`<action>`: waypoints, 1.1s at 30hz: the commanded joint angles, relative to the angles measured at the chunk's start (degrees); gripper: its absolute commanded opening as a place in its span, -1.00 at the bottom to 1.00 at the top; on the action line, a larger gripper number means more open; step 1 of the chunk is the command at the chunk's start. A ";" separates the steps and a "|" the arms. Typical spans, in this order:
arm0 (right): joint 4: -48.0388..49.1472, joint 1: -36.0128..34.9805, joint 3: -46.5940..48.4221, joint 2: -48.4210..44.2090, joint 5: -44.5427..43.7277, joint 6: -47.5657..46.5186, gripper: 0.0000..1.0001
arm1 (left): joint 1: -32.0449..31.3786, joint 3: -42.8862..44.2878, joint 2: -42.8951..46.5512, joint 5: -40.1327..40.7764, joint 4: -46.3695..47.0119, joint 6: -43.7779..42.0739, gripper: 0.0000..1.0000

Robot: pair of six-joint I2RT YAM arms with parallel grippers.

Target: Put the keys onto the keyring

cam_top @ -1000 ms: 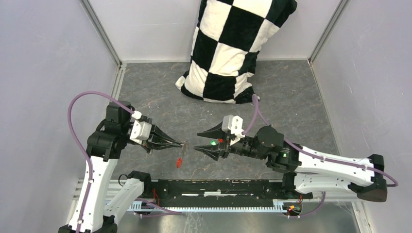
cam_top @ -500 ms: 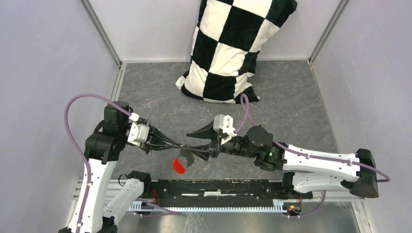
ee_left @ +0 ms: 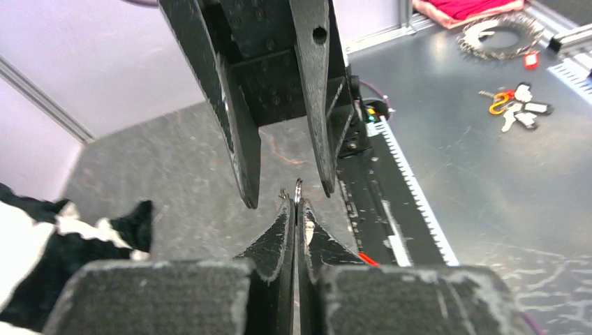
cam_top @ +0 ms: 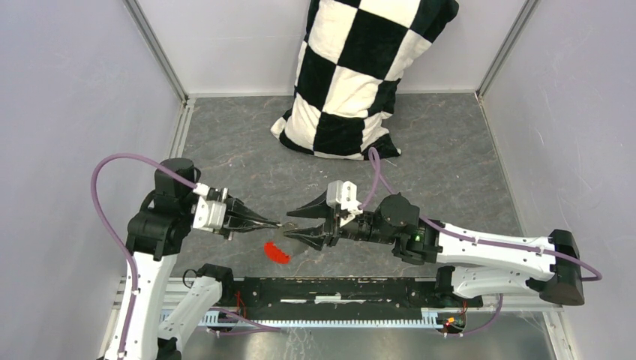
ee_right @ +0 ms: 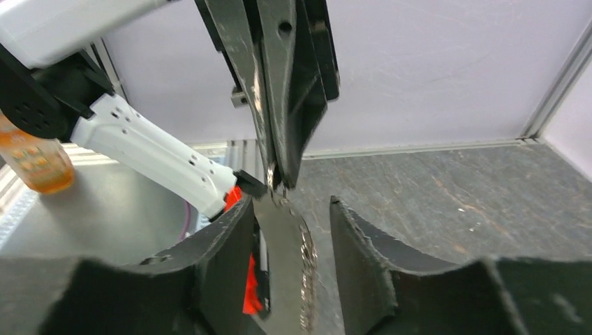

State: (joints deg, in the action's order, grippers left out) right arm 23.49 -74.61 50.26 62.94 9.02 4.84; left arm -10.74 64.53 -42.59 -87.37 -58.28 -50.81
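Right arm (cam_top: pixel 450 244) advanced to keyring (cam_top: pixel 276 252).

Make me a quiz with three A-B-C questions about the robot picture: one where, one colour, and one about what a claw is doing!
1. Where is the keyring? A where the left gripper and right gripper meet; B on the pillow; C by the back wall.
2. The pillow is: A red and blue; B green; C black and white.
3. The left gripper is: A wide open; B shut on the keyring; C out of sight.
Answers: A, it hangs at their tips; C, checkered squares; B, its fingers pinch the wire ring.
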 commanded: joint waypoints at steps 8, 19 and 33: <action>-6.61 0.08 -1.53 -16.65 -5.61 -8.09 0.23 | -0.07 3.35 5.67 -4.38 17.99 -2.11 -0.96; -5.10 0.08 -1.78 -14.98 -3.29 -9.04 0.18 | -0.16 1.32 11.65 -6.41 25.85 -3.02 -0.96; -6.59 0.07 0.58 -13.09 -1.76 -9.50 0.15 | -0.16 0.31 11.53 -6.23 25.80 -0.96 -0.96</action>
State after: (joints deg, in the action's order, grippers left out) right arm 16.34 -74.61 48.40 49.78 6.68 -3.97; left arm -10.74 64.66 -30.50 -88.68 -34.41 -52.82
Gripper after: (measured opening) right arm 0.575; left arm 0.036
